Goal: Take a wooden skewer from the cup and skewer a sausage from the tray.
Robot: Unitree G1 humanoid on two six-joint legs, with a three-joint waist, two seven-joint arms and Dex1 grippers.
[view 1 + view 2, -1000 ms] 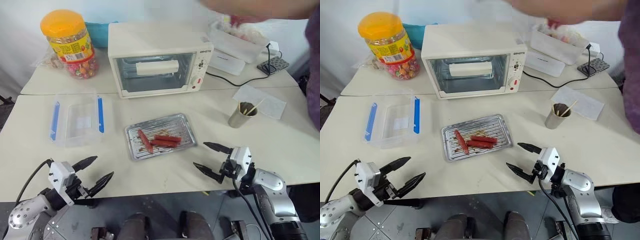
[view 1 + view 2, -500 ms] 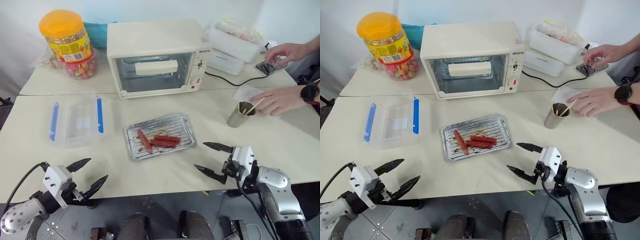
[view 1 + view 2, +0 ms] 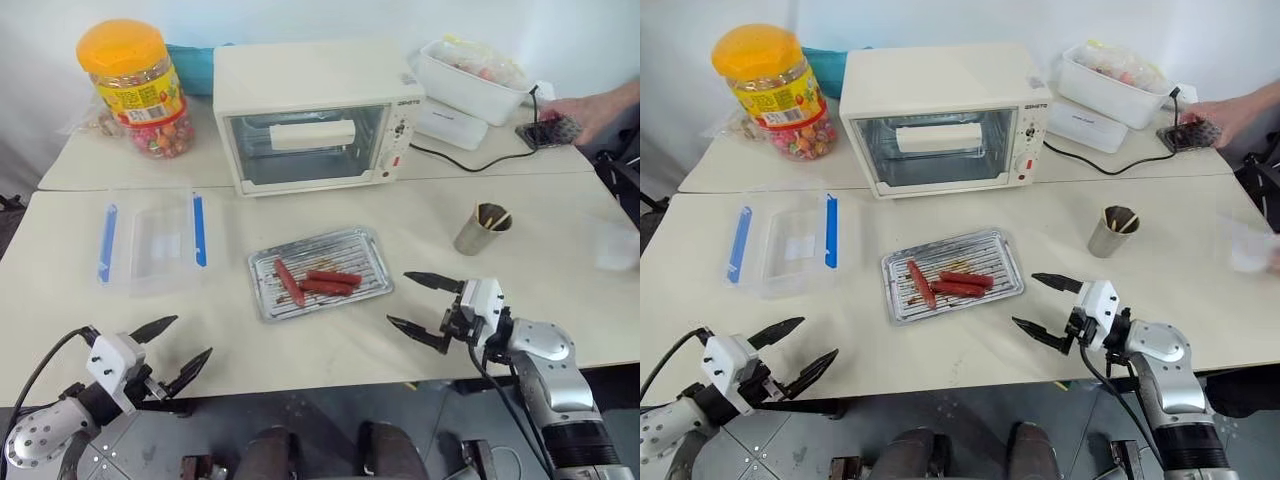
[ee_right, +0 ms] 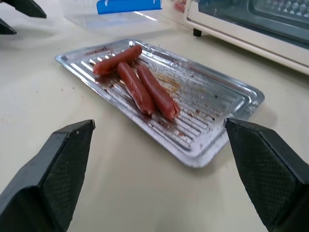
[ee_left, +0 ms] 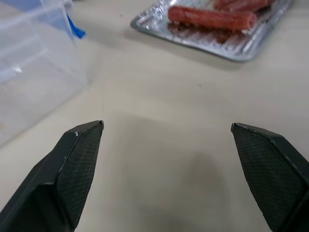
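I have the cup (image 3: pixel 483 229) standing on the tabletop (image 3: pixel 560 280) at about 2 o'clock from the tray (image 3: pixel 320 271), well apart from it, with thin skewers (image 3: pixel 497 217) leaning inside against its rim. The tray sits mid-tabletop with three sausages (image 3: pixel 312 282) lying together on its ribbed bottom.

I judge the skewers light, stiff and brittle, and easy to roll between the jaws, so I would pinch one near its upper end, where it clears the rim, and draw it straight up; the cup looks light enough to tip if I drag sideways. The sausages look soft and greasy, likely to slide on the ribs, so I would steady one near its middle or end while the point goes in lengthwise.

My right gripper (image 3: pixel 430 308) hangs just above the tabletop at 4 o'clock from the tray, jaws spread wide, holding and touching nothing; the cup is at 1 o'clock from it. My left gripper (image 3: pixel 172 348) is at the near tabletop edge, at 8 o'clock from the tray, jaws also wide apart and empty.
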